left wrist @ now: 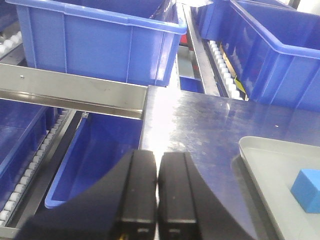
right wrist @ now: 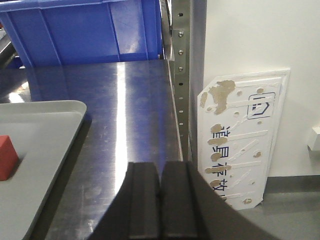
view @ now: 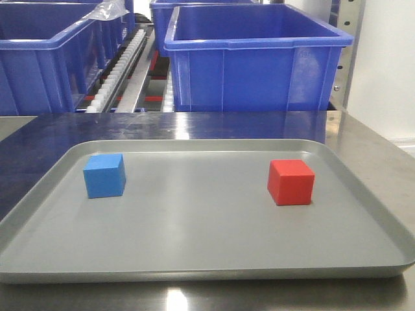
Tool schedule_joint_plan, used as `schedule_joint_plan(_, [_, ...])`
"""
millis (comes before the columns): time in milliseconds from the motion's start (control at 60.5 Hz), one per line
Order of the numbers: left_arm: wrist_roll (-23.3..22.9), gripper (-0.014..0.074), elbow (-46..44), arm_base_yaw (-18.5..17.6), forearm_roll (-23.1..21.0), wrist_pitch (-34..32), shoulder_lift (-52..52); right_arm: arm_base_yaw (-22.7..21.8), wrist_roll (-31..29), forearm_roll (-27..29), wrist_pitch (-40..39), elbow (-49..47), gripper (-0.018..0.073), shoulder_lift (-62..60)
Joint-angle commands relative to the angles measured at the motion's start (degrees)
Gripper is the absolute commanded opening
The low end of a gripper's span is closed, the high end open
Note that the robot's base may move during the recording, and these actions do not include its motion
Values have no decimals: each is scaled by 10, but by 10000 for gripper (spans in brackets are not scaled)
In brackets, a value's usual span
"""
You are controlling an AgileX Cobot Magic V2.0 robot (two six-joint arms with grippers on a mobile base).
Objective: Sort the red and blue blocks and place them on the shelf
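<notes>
On grey tray (view: 194,220), blue block (view: 104,175) sat left, red block (view: 291,182) right, well apart. Tray lay on steel desk (view: 369,149); shelf (left wrist: 75,92) with blue bins (view: 256,58) stood behind. The left pincer (left wrist: 158,162) and right pincer (right wrist: 160,172) were pressed together, empty.

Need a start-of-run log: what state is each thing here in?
blue block: flat on the tray's left side, ungripped.
red block: flat on the tray's right side, ungripped.
tray: level on the table, holding both blocks.
left gripper: shut, empty.
right gripper: shut, empty.
blue bins: open-topped, on the shelf.
</notes>
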Motion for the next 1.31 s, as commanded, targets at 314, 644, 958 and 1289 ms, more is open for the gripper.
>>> schedule_joint_plan(314, [-2,135,13,1,0,-53,-8,-3,-3,-2,-176,-13,53,-11])
schedule_joint_plan(644, [-2,135,13,1,0,-53,-8,1,-2,-1,-168,-29,53,45])
schedule_joint_plan(958, [-2,135,13,1,0,-53,-8,3,-2,4,-156,-148,53,289])
schedule_joint_plan(1289, [-2,135,13,1,0,-53,-8,3,-2,18,-6,-363,53,550])
